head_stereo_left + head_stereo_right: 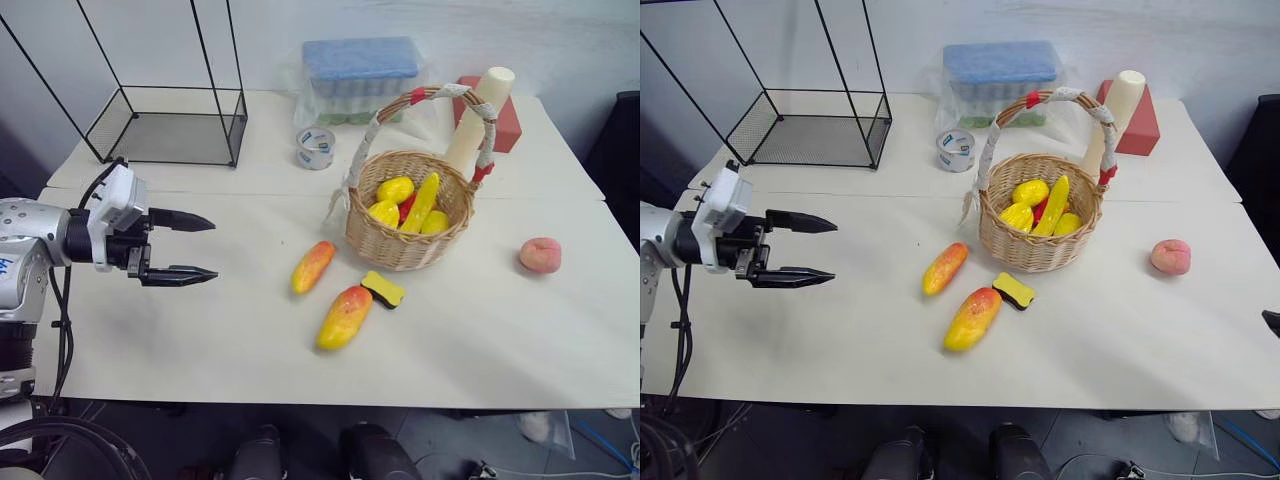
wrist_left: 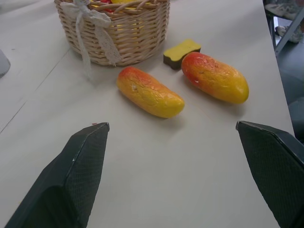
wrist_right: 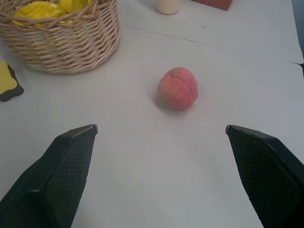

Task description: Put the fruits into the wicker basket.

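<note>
The wicker basket [image 1: 410,240] stands mid-table with yellow fruit pieces [image 1: 396,190] and a banana-like piece [image 1: 422,200] inside. Two yellow-to-red mangoes lie on the table in front of it, one [image 1: 313,266] nearer the basket and one [image 1: 344,316] closer to the front edge. A pink peach [image 1: 540,255] rests alone to the basket's right. My left gripper [image 1: 190,247] hovers open and empty over the table's left side, pointing toward the mangoes [image 2: 149,92]. My right gripper [image 3: 161,130] is open and empty, facing the peach [image 3: 177,88].
A yellow-and-black sponge [image 1: 383,289] lies between the basket and the mango closer to the front edge. A black wire-frame cage [image 1: 165,125] stands at the back left, with a tape roll [image 1: 315,147], a wrapped blue pack [image 1: 362,75], a red box [image 1: 505,125] and a cream cylinder [image 1: 478,115] behind the basket.
</note>
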